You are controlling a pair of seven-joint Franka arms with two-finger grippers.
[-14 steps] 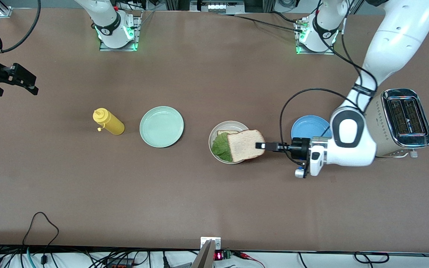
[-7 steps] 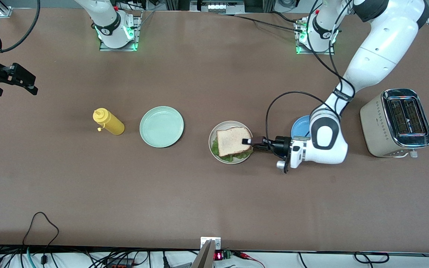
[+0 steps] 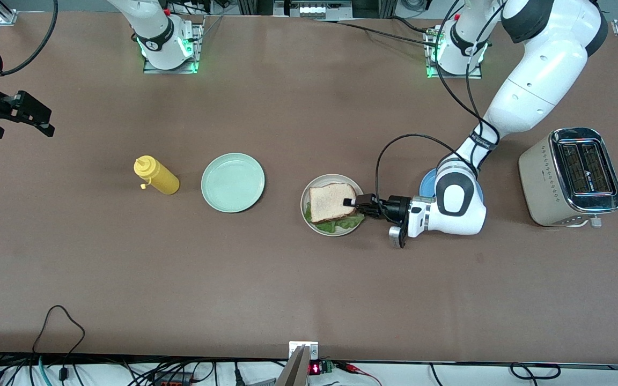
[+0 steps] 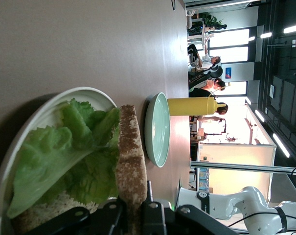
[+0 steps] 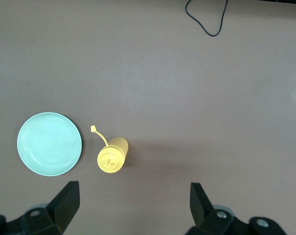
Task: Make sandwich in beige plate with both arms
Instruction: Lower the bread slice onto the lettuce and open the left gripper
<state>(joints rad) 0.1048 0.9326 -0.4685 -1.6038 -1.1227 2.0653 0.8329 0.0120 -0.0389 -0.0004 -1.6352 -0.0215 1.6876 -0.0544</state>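
Note:
The beige plate (image 3: 305, 208) sits mid-table with a lower bread slice (image 4: 45, 216) and a crinkled green lettuce leaf (image 3: 341, 224) in it. A top bread slice (image 3: 330, 201) lies over the lettuce, lifted slightly at the edge toward the left arm's end. My left gripper (image 3: 350, 202) reaches in low from that end and is shut on that edge; in the left wrist view its jaws (image 4: 135, 215) pinch the slice's crust (image 4: 130, 161) above the lettuce (image 4: 74, 156). My right gripper (image 3: 50, 122) waits open, high over the table at the right arm's end.
A mint-green plate (image 3: 233, 182) and a yellow squeeze bottle (image 3: 156, 176) lie toward the right arm's end; both show under the right gripper (image 5: 135, 196). A blue plate (image 3: 427, 185), partly hidden by the left arm, and a toaster (image 3: 572, 177) stand at the left arm's end.
The left gripper carried the top slice across the beige plate toward the right arm's end and lowered it onto the lettuce. The right arm has not moved.

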